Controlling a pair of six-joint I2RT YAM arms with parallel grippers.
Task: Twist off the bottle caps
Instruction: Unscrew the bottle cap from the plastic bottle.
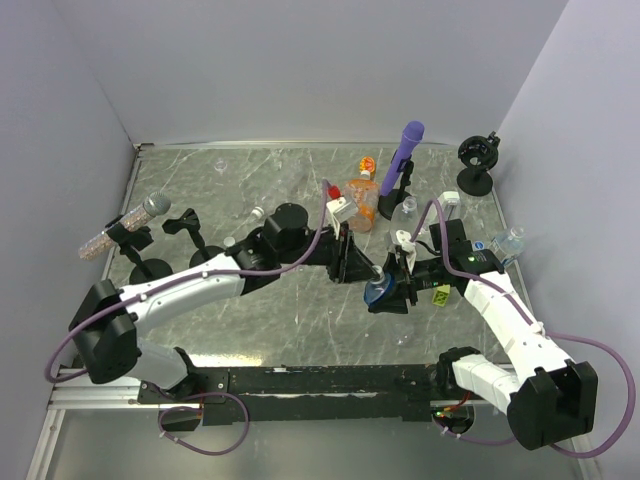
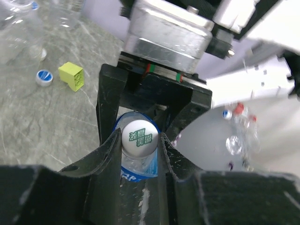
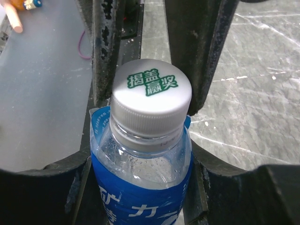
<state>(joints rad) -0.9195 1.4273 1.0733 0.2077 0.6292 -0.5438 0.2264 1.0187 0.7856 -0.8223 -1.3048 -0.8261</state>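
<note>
A clear bottle (image 1: 381,291) with a blue label (image 3: 140,197) is held between the two arms near the table's middle right. My right gripper (image 3: 140,183) is shut on the bottle's body, one finger on each side of the label. The bottle's white cap (image 3: 151,93) with green print sits on its neck. My left gripper (image 2: 139,140) is shut on that cap (image 2: 139,136), and its dark fingers (image 2: 110,152) press both sides of it. The bottle's lower part is hidden by the grippers.
A yellow-green block (image 2: 71,76) and a loose blue-and-white cap (image 2: 43,77) lie on the table by a clear bottle (image 2: 18,33). An orange bottle (image 1: 360,190), a purple microphone-like stick (image 1: 402,160) and black stands (image 1: 476,165) stand at the back.
</note>
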